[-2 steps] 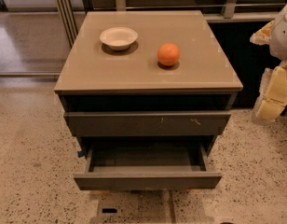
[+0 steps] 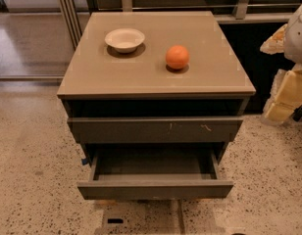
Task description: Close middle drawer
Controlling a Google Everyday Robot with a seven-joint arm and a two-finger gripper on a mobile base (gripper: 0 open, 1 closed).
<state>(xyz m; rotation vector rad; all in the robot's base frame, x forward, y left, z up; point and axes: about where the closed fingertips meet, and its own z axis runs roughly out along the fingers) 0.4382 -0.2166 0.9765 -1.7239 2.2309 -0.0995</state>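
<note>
The middle drawer (image 2: pixel 156 187) is dark grey-brown with a plain front. It stands pulled well out of the cabinet (image 2: pixel 92 77), and its inside looks empty. Above it, the like drawer with small pale scratches (image 2: pixel 156 129) sticks out a little. My gripper (image 2: pixel 287 94), pale yellow under a white arm part, is at the right edge of the view. It is beside the cabinet's right side, well above the level of the top, and touches no drawer.
A white bowl (image 2: pixel 125 39) and an orange (image 2: pixel 177 57) sit on the cabinet top. Speckled floor (image 2: pixel 33 170) lies in front and to the left. A dark unit (image 2: pixel 254 48) stands behind on the right, and metal rails (image 2: pixel 67 13) stand at the back left.
</note>
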